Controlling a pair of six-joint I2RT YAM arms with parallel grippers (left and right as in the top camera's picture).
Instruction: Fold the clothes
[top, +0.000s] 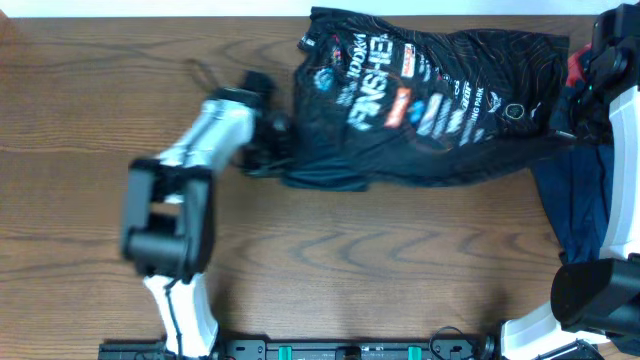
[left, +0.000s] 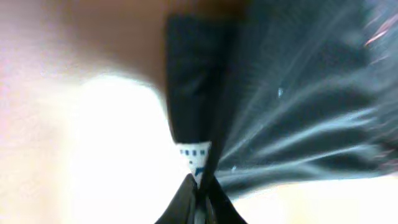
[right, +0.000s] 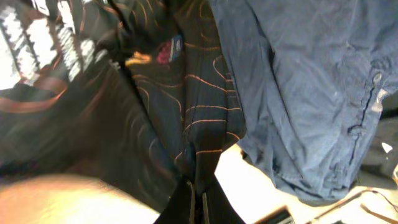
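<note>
The black jersey with orange-white contour lines and white, red and blue logos hangs stretched over the far middle of the table. My left gripper is shut on its left edge; in the left wrist view the jaws pinch black fabric with a small white tag. My right gripper is shut on its right edge; in the right wrist view the jaws clamp a fold of the jersey. A navy garment lies under the right arm and also shows in the right wrist view. A bit of red cloth shows at the far right.
The wooden table stretches in front of the jersey. The left arm's white link lies across the left side. The right arm's base stands at the front right. A black rail runs along the front edge.
</note>
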